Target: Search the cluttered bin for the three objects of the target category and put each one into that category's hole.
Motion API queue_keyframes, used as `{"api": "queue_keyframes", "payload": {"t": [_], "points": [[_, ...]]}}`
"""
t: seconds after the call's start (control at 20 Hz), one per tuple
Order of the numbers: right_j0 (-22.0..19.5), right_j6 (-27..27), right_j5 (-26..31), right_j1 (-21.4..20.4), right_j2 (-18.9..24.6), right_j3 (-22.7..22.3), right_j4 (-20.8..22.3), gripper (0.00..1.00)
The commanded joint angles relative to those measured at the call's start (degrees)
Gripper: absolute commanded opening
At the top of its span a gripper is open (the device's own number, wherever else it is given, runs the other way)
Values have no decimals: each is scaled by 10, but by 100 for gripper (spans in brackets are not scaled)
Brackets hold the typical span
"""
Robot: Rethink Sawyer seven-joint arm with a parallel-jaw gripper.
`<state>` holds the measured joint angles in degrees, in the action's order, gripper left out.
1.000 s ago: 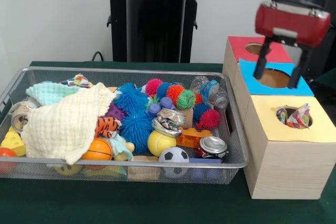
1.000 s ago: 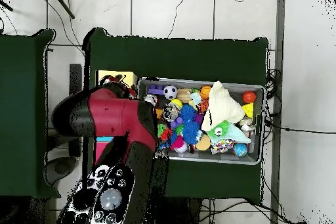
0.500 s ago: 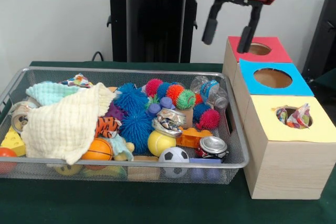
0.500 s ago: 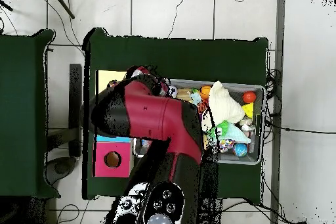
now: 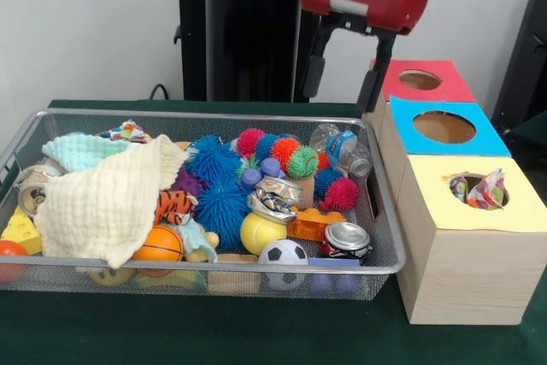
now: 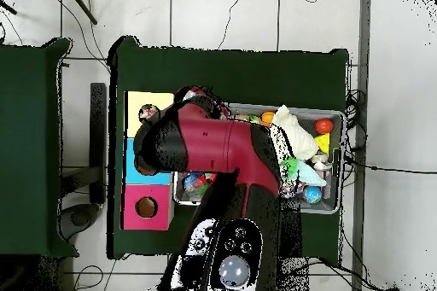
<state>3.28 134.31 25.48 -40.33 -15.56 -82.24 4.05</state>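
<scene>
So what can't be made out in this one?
- Overhead view: the arm covers the left half of the bin and part of the blue box.
- Front view: whatever lies under the cream cloth is hidden.
- Front view: the blue and red boxes' insides are not visible.
- Front view: the gripper is open and empty.

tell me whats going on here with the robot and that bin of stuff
A red and black robot arm is sorting items out of a cluttered wire bin into three wooden boxes with holes, topped red, blue and yellow. Its hand hangs open and empty above the bin's near right corner, beside the yellow box. Crumpled wrappers already poke out of the yellow box's hole. The bin holds spiky balls, cloths, cans and toy balls.
</scene>
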Motion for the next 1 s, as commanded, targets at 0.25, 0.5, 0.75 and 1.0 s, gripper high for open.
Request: {"api": "queue_keyframes", "payload": {"t": [0.25, 0.5, 0.75, 1.0], "points": [[-104, -101, -37, 67, 170, -56, 70, 100], [-113, -72, -55, 55, 169, -77, 103, 100], [-137, -74, -68, 49, 190, -90, 134, 100], [-162, -78, -73, 46, 212, -91, 159, 100]]}}
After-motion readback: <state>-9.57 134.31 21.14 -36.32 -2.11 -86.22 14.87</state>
